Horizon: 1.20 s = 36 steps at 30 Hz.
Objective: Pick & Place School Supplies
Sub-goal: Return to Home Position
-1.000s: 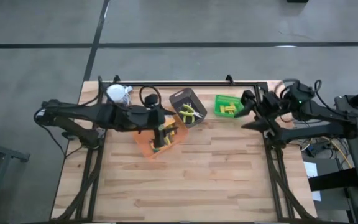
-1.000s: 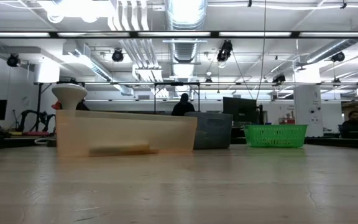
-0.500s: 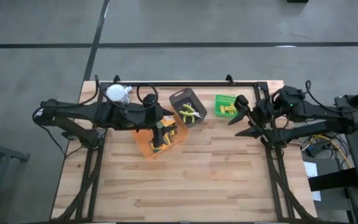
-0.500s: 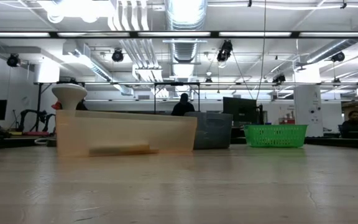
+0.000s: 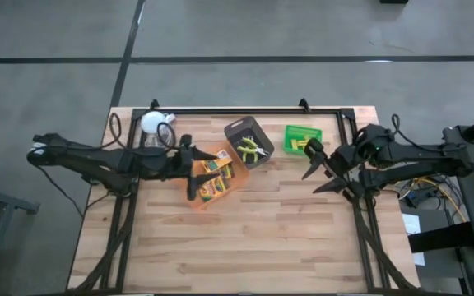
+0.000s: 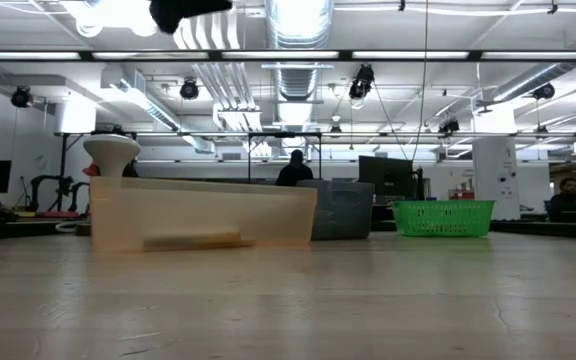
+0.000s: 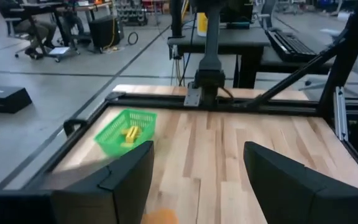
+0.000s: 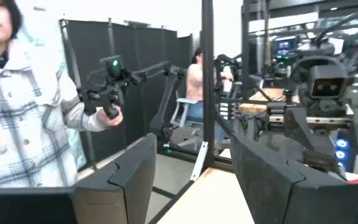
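**Both grippers wide and empty, supplies in trays**

The left gripper [image 5: 192,170] holds nothing, its fingers [image 7: 120,180] spread wide. The crayon boxes [image 5: 213,168] lie in the orange tray [image 5: 239,174] just past its fingertips. The right gripper [image 5: 310,184] (equally agape, equally empty) hangs close by the green tray [image 5: 289,131], which holds the yellow sticks [image 5: 305,145].

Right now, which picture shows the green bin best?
Left wrist view: the green bin shows walls and yellow pieces inside. High view sees it from above, farther off; low view, only its side; right wrist view, nothing.
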Available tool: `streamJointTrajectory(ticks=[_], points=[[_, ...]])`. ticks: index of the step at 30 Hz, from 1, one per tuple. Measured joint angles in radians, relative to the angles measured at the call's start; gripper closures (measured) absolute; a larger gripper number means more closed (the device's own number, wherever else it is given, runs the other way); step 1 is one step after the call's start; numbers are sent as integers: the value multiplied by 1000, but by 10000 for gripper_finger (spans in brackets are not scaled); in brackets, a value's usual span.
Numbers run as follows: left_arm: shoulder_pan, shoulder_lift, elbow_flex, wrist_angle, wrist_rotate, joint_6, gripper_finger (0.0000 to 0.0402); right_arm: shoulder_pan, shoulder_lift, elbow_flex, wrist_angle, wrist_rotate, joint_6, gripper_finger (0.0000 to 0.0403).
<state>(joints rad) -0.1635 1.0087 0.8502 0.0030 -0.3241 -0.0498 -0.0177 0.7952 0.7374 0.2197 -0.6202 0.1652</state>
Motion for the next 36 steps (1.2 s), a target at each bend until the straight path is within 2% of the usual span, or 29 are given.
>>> streamJointTrajectory(ticks=[6,11,18,31,36], points=[[0,-142,-193,48,-1,-35,147,-2,-97,-128,40,119,42,202],[0,-268,-339,75,-11,-82,147,-2,-211,-243,144,130,83,202],[0,-409,-525,251,-15,-116,147,-2,-377,-369,152,240,132,202],[0,-540,-733,277,-18,-245,147,-2,-659,-550,156,337,240,202],[0,-568,-779,287,-18,-293,147,-2,-754,-600,154,338,241,202]])
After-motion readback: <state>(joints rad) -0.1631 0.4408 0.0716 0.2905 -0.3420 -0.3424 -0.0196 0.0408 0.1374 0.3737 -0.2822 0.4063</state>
